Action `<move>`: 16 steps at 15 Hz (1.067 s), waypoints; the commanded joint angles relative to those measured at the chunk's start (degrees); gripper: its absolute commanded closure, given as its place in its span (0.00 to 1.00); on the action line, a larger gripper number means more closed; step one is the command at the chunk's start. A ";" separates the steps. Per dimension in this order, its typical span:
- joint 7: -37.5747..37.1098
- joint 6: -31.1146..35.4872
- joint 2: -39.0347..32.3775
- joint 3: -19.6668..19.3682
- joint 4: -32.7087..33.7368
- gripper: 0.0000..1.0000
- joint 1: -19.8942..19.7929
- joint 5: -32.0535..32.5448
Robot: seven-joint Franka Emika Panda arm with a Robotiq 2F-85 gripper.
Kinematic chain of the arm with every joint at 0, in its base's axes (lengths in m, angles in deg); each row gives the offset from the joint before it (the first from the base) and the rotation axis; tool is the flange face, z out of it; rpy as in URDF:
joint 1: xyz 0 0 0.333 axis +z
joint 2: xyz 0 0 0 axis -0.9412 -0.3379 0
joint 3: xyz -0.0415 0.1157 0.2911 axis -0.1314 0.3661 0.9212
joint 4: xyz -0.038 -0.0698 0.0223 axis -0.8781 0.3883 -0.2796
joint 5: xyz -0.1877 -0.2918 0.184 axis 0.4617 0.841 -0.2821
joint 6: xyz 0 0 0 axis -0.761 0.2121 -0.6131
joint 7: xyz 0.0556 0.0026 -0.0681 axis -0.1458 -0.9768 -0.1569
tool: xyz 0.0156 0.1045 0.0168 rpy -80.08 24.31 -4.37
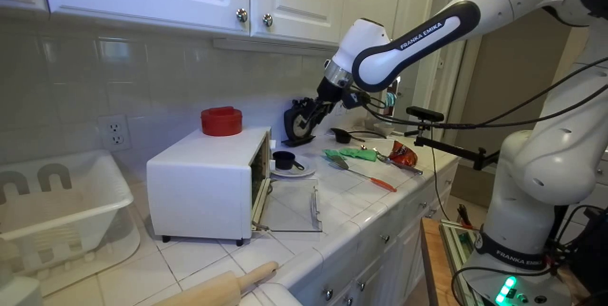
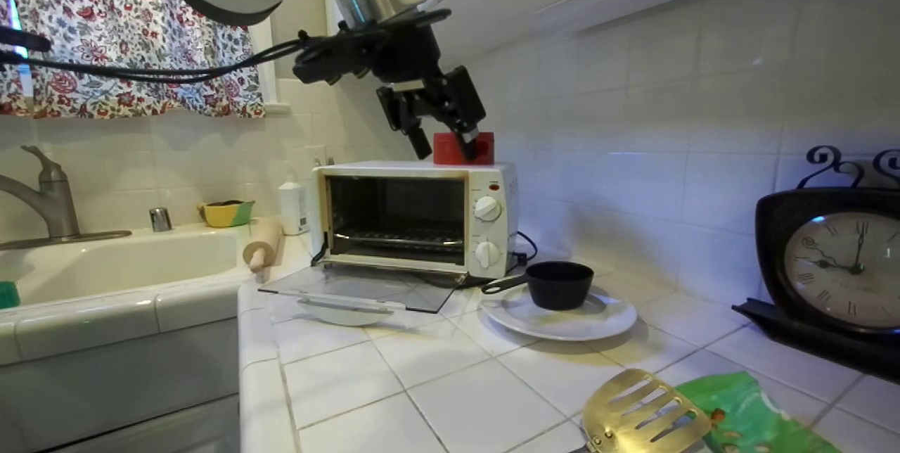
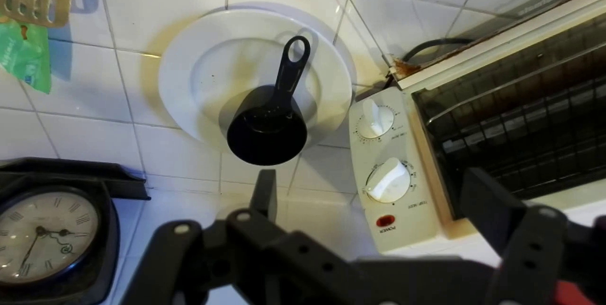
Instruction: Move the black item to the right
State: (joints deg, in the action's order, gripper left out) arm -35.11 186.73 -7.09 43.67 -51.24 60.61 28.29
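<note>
At near right in an exterior view, a black mantel clock [image 2: 840, 270] stands untouched on the tiled table [image 2: 485, 400]. Farther off, the end effector [image 2: 446, 148] hangs near a toaster oven [image 2: 500, 228], jaws spread wide, holding nothing. The approach appears in hand; the next move calls for lining up squarely with the black cup before gripping and shifting it right.

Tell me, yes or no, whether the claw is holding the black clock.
No: in the wrist view the claw stands open and empty, with the black clock off to one side, apart from it.
</note>
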 commanded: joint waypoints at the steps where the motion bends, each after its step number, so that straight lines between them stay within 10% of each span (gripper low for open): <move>1: -0.93 0.10 -1.05 -0.51 0.43 0.00 0.34 -0.78; 16: -13.44 9.06 -19.25 -2.62 5.74 0.00 -1.13 5.02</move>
State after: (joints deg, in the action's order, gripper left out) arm -45.17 193.31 -21.34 42.44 -48.27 58.72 31.58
